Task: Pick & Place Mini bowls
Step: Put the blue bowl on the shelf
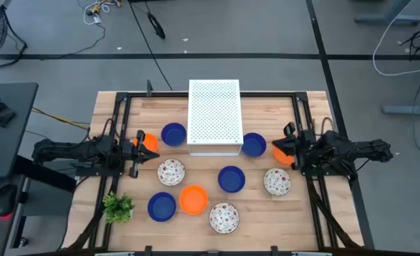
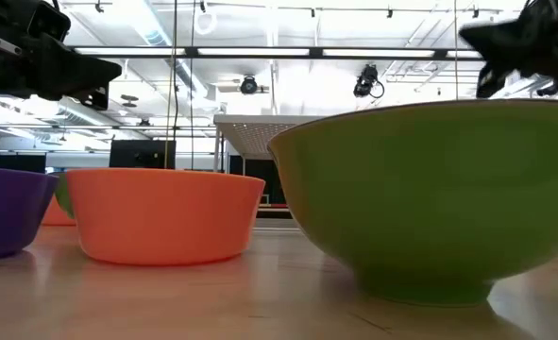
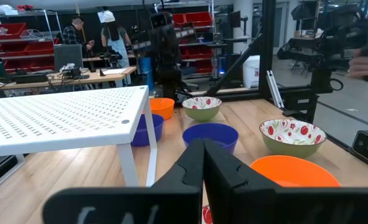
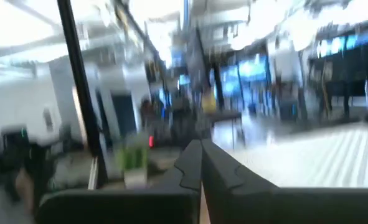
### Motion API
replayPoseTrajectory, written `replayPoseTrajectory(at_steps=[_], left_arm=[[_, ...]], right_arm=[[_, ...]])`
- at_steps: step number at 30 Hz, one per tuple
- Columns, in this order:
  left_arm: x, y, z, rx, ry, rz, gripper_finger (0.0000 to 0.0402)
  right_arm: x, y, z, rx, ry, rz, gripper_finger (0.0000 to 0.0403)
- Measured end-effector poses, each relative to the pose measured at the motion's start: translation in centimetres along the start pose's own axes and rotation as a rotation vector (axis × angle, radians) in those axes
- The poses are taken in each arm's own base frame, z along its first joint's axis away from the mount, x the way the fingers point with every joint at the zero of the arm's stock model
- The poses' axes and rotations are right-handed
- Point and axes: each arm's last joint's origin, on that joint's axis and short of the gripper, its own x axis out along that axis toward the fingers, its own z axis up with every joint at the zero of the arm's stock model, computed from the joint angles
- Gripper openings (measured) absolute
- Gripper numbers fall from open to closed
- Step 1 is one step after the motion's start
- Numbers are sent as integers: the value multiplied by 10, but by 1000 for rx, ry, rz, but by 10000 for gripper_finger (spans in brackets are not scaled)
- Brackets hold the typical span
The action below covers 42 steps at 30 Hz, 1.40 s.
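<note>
Several mini bowls stand on their bases on the wooden table: blue ones (image 1: 173, 134) (image 1: 231, 178), orange ones (image 1: 193, 199) (image 1: 151, 142) and white red-speckled ones (image 1: 170, 171) (image 1: 276, 181). My left gripper (image 1: 140, 147) (image 3: 202, 163) is shut and hangs above the left-hand orange bowl's edge. My right gripper (image 1: 289, 147) (image 4: 201, 167) is shut beside the right-hand orange bowl (image 1: 283, 154), which it partly hides. In the low view both arms (image 2: 33, 52) (image 2: 533, 38) are raised well above the bowls.
A white perforated board (image 1: 213, 117) stands on legs at the table's far middle, with blue bowls (image 1: 254, 144) at its corners. A small green plant (image 1: 117, 207) sits near the left front corner. Black frame rails (image 1: 316, 199) run along both sides. People stand in the room behind (image 3: 109, 34).
</note>
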Motion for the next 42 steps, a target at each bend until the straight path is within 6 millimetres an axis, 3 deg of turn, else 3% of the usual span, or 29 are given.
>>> replayPoseTrajectory(at_steps=[6,14,23,28,33,38,42], left_arm=[[0,0,0,0,0,0,5],[0,0,0,0,0,0,5],[0,0,0,0,0,0,5],[0,0,0,0,0,0,5],[0,0,0,0,0,0,5],[0,0,0,0,0,0,5],[0,0,0,0,0,0,5]], right_arm=[[6,8,10,103,-89,146,13],[29,20,-1,100,-82,172,13],[82,42,-11,105,131,240,13],[132,67,-17,53,362,271,13],[175,83,-18,29,781,133,28],[198,94,-30,-20,1082,67,84],[203,103,-53,-42,1247,160,145]])
